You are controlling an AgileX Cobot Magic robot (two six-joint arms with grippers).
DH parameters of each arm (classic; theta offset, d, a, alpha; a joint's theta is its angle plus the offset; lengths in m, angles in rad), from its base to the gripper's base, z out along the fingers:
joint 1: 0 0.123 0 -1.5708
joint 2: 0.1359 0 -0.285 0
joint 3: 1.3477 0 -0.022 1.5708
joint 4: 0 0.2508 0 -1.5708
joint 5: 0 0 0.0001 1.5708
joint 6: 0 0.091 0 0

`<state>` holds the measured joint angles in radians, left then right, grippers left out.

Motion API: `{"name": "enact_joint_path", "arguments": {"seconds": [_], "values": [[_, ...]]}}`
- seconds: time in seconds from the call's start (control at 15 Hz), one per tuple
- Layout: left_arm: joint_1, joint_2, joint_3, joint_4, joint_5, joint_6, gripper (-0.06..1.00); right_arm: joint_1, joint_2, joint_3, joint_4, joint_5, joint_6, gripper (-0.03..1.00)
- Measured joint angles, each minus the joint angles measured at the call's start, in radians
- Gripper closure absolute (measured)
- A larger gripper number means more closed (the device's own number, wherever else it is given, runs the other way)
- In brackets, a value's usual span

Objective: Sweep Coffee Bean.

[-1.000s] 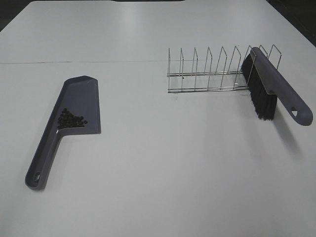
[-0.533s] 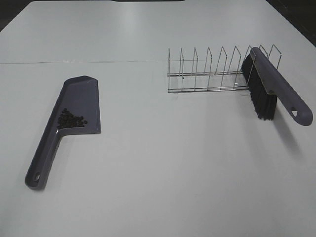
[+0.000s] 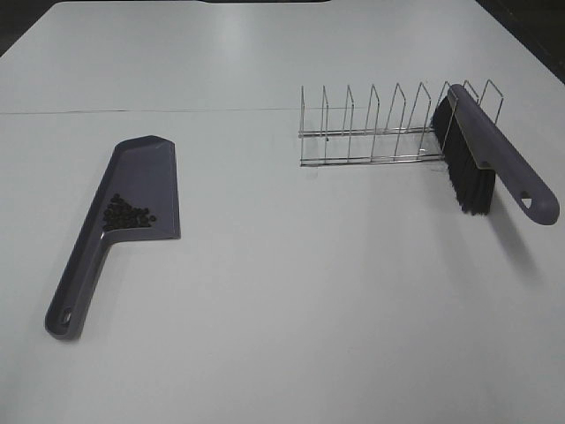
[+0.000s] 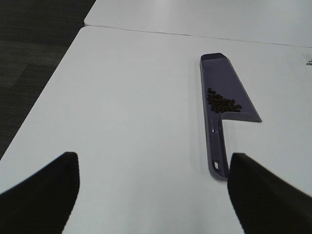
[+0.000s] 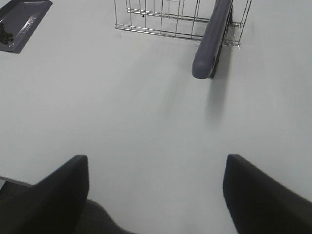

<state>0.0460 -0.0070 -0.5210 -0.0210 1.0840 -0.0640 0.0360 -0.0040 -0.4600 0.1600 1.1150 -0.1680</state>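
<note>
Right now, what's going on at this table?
Nothing is being handled. The coffee beans already lie in the purple-grey dustpan, which rests flat on the white table. The brush leans in the wire rack. The left hand and the right hand are both open and empty, held back from everything.

Plain white table (image 3: 282, 309), matte, no pattern, crossed by one thin dark seam line. Purple-grey dustpan (image 3: 146, 181), one even tone. Dark brown-black coffee bean (image 3: 126, 215) cluster, speckled against the purple-grey. Shiny silver wire rack (image 3: 371, 132), pattern of repeated thin upright loops. Brush (image 3: 494, 159) with purple-grey back and handle matching the dustpan, and solid black bristles. Black gripper fingers (image 4: 44, 190). Dark grey floor (image 4: 29, 48) beyond the table edge.
</note>
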Motion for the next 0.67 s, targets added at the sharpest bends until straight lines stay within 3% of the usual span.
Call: {"name": "enact_joint_path", "arguments": {"seconds": [0.67], "values": [[0.0,0.0,0.0,0.0,0.0,-0.001,0.18,0.0,0.0,0.0,0.0,0.0,0.0,0.3]]}}
